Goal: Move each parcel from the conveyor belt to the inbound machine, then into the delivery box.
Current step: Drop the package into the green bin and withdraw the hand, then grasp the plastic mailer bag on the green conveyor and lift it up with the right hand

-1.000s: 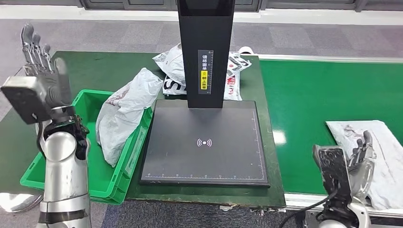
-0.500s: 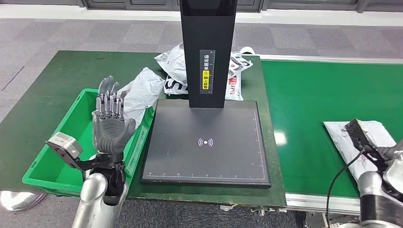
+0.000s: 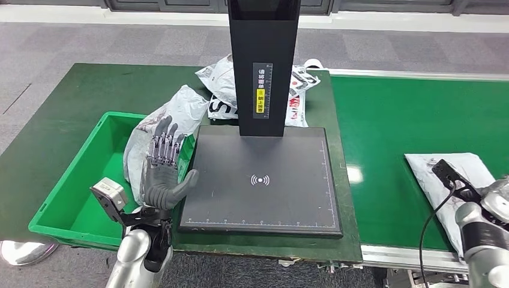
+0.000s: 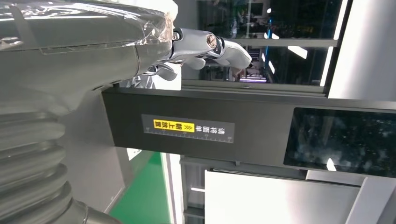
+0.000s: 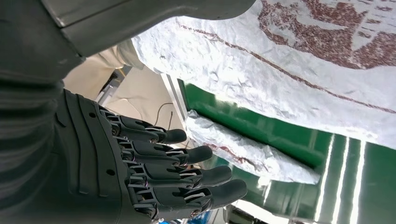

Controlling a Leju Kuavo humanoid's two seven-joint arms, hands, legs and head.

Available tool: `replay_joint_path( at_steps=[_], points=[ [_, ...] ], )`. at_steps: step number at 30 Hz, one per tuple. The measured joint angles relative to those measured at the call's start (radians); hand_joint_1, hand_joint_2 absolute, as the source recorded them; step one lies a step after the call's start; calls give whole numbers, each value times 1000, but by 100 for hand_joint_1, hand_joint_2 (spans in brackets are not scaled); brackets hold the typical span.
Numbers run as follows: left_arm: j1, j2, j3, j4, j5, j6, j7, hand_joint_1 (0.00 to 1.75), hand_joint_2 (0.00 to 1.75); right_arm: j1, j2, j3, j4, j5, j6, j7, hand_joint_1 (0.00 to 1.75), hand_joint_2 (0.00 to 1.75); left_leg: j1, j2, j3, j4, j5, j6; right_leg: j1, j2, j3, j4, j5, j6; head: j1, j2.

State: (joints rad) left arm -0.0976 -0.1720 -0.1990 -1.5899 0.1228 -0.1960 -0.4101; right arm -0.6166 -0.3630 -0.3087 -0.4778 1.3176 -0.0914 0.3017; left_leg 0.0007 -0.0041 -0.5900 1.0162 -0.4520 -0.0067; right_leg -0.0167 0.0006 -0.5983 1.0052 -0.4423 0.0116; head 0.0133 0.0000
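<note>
You look down on a grey carpet-tile floor [image 3: 90, 42] in mixed light and dark squares, running behind a dark green surface [image 3: 54, 114]. Along the far edge runs a pale strip [image 3: 390, 21] below dark wall panels [image 3: 162, 5].

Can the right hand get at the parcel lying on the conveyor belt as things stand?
Probably yes. The right hand is open beside the white parcel on the conveyor belt, its fingers close to the wrapping, and nothing sits between them. Actual contact cannot be told.
</note>
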Motion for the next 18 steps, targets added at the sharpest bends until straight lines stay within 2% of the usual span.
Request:
replay_joint_path(
  at_steps=[18],
  points=[
    [4, 0, -3, 13, -3, -2, 0, 0, 175, -20, -6, 1, 64, -1, 12, -2, 0, 175, 0, 0, 0, 0, 0, 0, 0, 0, 0, 0, 0, 0, 0, 0]
  ],
)
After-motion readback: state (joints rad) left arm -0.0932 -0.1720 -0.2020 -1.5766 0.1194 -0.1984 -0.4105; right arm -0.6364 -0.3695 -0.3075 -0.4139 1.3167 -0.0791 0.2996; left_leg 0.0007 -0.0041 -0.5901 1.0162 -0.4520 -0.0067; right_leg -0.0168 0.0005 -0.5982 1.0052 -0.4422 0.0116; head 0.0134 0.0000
